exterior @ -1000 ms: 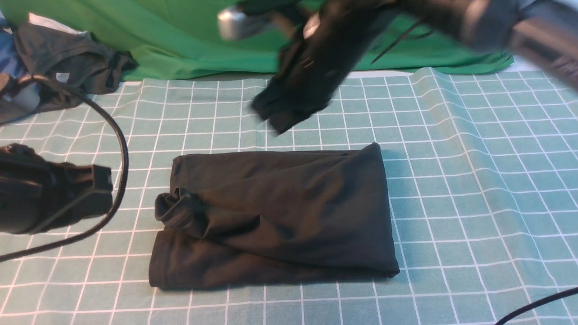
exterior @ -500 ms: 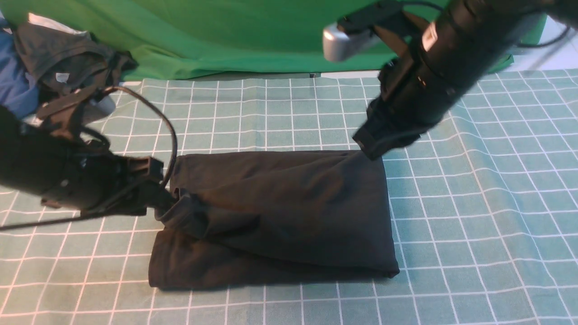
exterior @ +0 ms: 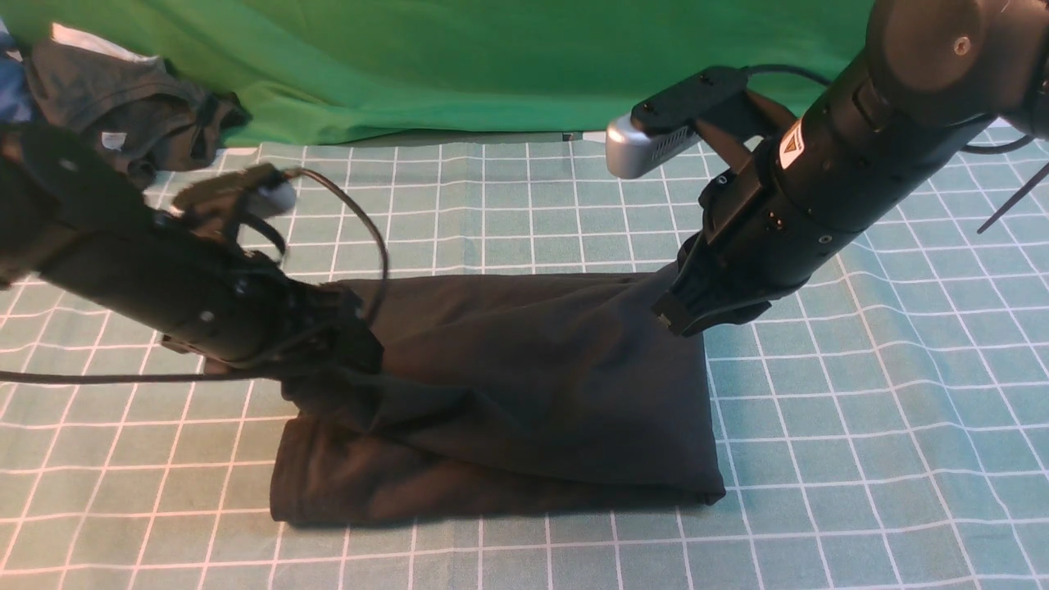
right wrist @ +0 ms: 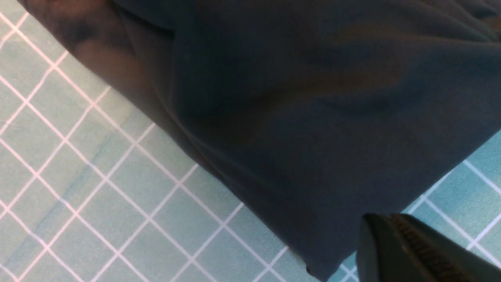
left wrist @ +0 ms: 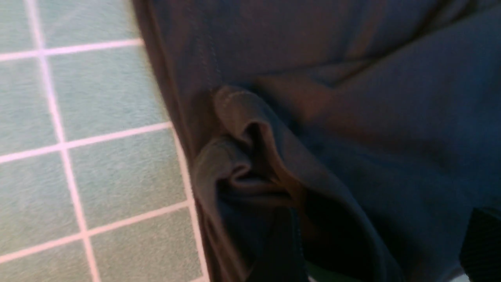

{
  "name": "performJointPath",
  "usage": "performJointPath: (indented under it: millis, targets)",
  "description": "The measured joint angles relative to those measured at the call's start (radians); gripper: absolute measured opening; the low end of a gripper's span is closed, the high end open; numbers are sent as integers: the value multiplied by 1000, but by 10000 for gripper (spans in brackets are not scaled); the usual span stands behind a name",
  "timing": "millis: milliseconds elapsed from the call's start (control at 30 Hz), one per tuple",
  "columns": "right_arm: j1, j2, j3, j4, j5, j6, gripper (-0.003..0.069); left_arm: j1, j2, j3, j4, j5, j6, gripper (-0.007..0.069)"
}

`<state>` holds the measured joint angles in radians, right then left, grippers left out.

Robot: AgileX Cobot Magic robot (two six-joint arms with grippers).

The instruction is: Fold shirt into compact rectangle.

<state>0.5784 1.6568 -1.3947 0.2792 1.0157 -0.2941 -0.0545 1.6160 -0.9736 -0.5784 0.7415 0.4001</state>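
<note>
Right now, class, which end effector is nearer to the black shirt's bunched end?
The robot's left. Its end effector hovers right at the bunched end; the right end effector is across, by the shirt's opposite end.

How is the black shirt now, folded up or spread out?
Partly folded: the black shirt lies in overlapping layers, but its bunched end still isn't neat.
</note>
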Motion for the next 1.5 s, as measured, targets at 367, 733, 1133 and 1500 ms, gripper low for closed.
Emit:
performJointPath:
  millis: [367,733,1133,1500]
  targets:
    - [0,0,0,1,-15,-1,22,-41,33,-1,171,3,-106,85]
    - [0,0,0,4,-19,-1,22,-44,-86,-1,284,128,-121,11]
    - [0,0,0,10,-45,-1,22,-44,-104,-2,343,161,-122,83]
    - [0,0,0,13,-58,-1,22,-44,-108,-75,515,286,-317,439]
